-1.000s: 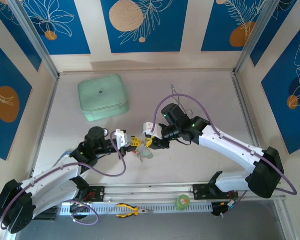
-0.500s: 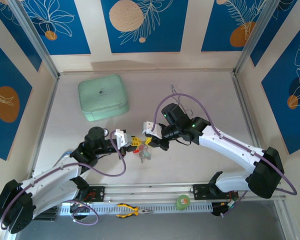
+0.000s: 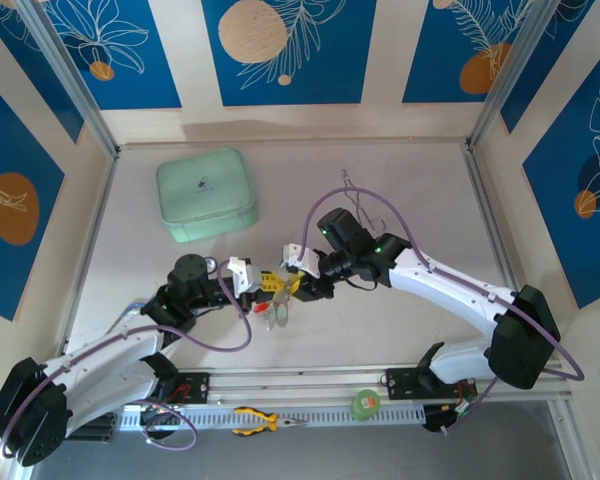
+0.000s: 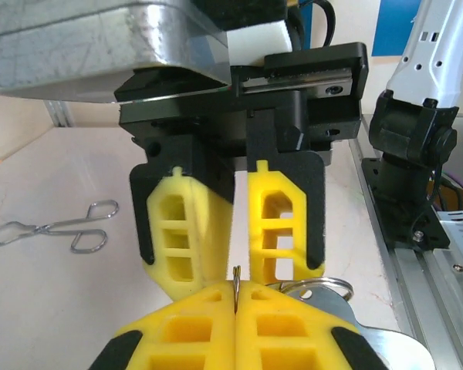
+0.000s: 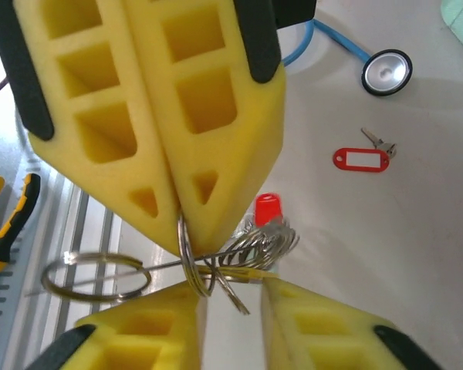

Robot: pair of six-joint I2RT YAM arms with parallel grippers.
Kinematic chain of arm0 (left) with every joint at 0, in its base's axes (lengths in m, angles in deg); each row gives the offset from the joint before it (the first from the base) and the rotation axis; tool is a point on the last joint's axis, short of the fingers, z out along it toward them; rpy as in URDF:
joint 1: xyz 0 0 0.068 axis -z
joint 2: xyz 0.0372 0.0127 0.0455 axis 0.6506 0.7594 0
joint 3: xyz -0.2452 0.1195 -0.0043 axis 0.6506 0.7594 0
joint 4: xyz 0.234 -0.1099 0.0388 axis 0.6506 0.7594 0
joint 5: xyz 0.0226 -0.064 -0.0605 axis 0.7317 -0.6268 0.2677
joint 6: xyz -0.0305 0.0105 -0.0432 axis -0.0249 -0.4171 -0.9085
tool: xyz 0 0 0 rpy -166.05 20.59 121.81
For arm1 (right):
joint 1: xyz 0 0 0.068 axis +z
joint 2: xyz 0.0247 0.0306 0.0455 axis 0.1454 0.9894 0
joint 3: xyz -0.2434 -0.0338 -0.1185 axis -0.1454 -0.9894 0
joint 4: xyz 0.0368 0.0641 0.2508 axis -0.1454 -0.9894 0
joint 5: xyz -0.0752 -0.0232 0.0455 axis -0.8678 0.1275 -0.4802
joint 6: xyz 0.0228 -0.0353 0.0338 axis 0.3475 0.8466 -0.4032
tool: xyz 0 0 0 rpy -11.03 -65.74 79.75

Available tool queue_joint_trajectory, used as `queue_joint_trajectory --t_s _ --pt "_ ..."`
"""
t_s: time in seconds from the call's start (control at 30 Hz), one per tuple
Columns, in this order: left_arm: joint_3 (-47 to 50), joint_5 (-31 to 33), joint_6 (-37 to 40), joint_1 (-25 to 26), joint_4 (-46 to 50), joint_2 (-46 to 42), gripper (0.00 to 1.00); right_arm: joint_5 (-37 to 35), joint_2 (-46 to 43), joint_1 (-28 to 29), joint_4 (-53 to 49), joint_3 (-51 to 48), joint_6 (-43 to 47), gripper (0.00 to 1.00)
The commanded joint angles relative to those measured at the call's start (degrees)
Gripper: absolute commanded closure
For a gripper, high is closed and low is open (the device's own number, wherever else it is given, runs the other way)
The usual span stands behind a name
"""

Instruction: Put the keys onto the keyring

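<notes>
– Pale tabletop [image 3: 400, 240], boxed in by blue leaf-patterned walls [image 3: 290, 50]. What sits on the left?
– A mint-green case [image 3: 207, 195] toward the back left, well apart from the arms. Next comes the left gripper [image 3: 270, 284], near the table's middle, its yellow fingers [image 4: 185, 335] pressed flat together.
– Pressed on what?
– On the keyring [image 4: 235, 279]. From the left wrist it shows edge-on, a thin metal line standing upright between the pads. From the right wrist, its curved end sticks out of those fingertips toward the right gripper [image 3: 292, 288]. Most of the loop is hidden between the pads, so I cannot tell how its long axis runs.
– And the keys?
– A bunch of keys [image 3: 277, 313] hangs just under where the two grippers meet, with wire rings [image 5: 96, 277] and a red tag [image 5: 268, 208] among them. One more red-tagged key [image 5: 360, 159] lies flat on the table, apart from the bunch.
– How does the right gripper stand?
– Tip to tip with the left one, jaws apart. The keyring's end reaches into the gap, but nothing is clamped.
– Further right?
– Thin silver tongs [image 3: 355, 185], near the back.
</notes>
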Motion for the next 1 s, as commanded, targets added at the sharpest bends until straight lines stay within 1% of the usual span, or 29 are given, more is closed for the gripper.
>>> queue_joint_trajectory --t_s 0.0,0.1,0.2,0.3,0.4,0.53,0.6,0.63,0.7,0.77,0.87,0.97 --pt "0.5 -1.9 0.1 0.2 -3.2 -0.9 1.0 2.0 -3.7 -0.9 2.8 -1.6 -1.5 0.7" --pt "0.8 -1.9 0.4 0.2 -2.4 -1.1 1.0 2.3 -6.3 -1.1 5.3 -3.5 -0.4 0.7" --pt "0.9 -1.9 0.3 0.1 -2.8 -1.0 1.0 3.3 -6.8 -1.1 5.5 -3.9 0.3 0.71" --pt "1.0 -2.0 0.3 0.2 -2.8 -1.0 1.0 3.8 -6.5 -1.0 5.1 -4.0 0.4 0.77" --pt "1.0 -2.0 0.4 0.2 -2.4 -1.3 1.0 3.7 -6.7 -1.0 4.6 -4.1 0.3 0.87" --pt "1.0 -2.2 0.4 0.2 -2.2 -1.7 1.0 2.1 -6.7 -1.0 3.3 -3.9 0.9 0.91" --pt "1.1 -2.8 0.0 0.2 -2.9 -1.7 1.0 1.9 -6.1 -1.0 3.2 -3.5 0.7 0.9" --pt "1.1 -3.2 -0.5 0.2 -3.6 -1.6 1.0 2.5 -5.7 -0.9 3.3 -3.3 0.5 0.88" --pt "1.1 -3.8 -1.3 0.2 -4.4 -1.3 1.0 3.8 -5.2 -0.7 4.6 -3.1 -0.7 0.79" --pt "1.3 -3.6 -2.2 0.1 -5.8 -0.9 1.0 6.2 -5.1 -0.3 6.4 -3.5 -2.3 0.74" --pt "2.2 -3.0 -4.1 0.1 -9.1 -0.3 1.0 6.2 -5.3 0.9 8.6 -4.4 -3.3 0.7" --pt "3.3 -2.6 -8.0 0.1 -14.4 1.2 1.0 4.5 -4.8 2.0 10.8 -5.2 -4.1 0.7"
